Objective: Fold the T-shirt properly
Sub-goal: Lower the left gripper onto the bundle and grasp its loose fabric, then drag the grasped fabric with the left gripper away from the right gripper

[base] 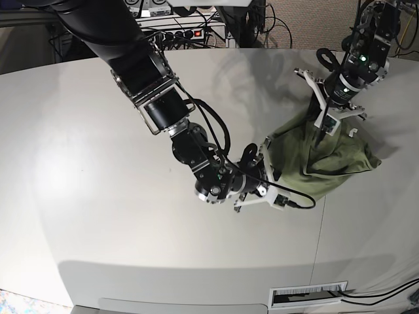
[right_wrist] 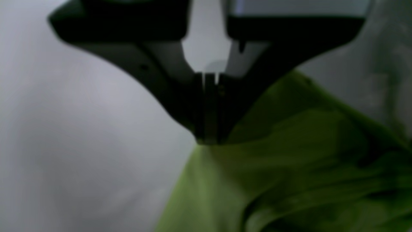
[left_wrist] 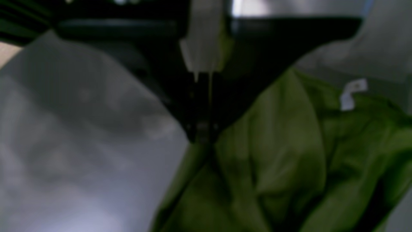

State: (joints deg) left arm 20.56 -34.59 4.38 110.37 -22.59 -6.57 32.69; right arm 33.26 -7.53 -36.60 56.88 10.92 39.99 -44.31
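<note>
Clearly the soft, floppy T-shirt [base: 324,163] is pinched at its edges by both closed end effectors, left end effector [base: 319,134] and right end effector [base: 267,160], at the frame's right.

No text, brand or number is showing clearly enough to read. The small white tag [left_wrist: 352,93] on the T-shirt [left_wrist: 283,167] is appearing as a blurred blank patch near the collar. A white label strip [base: 308,295] at the desk [base: 98,196] front edge is carrying dark marks too small to read.
</note>
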